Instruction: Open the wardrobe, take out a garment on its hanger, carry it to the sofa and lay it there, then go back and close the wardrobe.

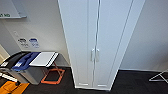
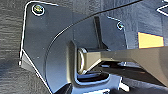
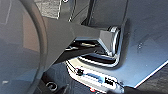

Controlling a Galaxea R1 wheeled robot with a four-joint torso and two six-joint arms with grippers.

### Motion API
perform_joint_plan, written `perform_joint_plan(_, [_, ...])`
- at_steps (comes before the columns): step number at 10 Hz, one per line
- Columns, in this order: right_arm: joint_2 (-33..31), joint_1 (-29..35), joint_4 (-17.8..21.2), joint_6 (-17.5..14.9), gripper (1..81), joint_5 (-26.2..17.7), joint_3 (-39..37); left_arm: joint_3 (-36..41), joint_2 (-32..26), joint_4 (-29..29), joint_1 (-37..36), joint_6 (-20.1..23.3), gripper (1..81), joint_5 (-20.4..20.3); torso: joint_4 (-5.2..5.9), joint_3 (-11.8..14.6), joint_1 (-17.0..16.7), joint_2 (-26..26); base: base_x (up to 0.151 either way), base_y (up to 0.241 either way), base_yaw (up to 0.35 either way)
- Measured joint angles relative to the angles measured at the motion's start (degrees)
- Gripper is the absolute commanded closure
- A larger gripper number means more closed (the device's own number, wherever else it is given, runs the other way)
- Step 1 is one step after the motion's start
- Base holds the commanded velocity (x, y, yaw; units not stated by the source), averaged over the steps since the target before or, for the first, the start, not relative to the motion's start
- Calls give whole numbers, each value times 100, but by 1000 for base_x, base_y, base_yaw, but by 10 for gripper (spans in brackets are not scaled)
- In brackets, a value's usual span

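The wardrobe (image 1: 100,42) stands straight ahead in the head view, tall, narrow and white, against a white wall. Both of its flat doors are shut, with a thin seam running down the middle. Its pair of small white vertical handles (image 1: 95,55) sits on either side of that seam at about mid height. The garment and its hanger are hidden behind the shut doors. Both wrist views look down past my own dark plates and bars onto dark carpet (image 2: 10,75).
Left of the wardrobe stand a grey bin with a blue lid (image 1: 23,62), a white board (image 1: 43,58) and an orange frame (image 1: 53,76) on the floor. A metal rack leg (image 1: 160,76) lies at the right on the dark carpet. Notices (image 1: 28,42) hang on the wall.
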Motion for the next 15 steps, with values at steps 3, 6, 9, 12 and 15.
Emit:
perform_joint_plan(3, [0,-27,-2,2,10,-2,0,0,38,2,28,1,10,22,0,0,2,0,116,0,0])
perform_joint_plan(6, [-5,-27,-2,2,10,-7,5,0,35,2,30,1,10,24,0,0,2,0,125,0,0])
perform_joint_plan(9, [-2,-24,-2,2,10,-5,5,0,112,5,28,4,10,21,0,0,5,0,128,0,0])
perform_joint_plan(12, [-13,-27,-2,2,10,-5,5,0,105,5,30,4,10,22,0,0,5,0,128,0,0])
perform_joint_plan(15, [-20,-24,0,2,10,-5,5,0,112,5,28,4,10,22,0,0,5,2,126,0,0])
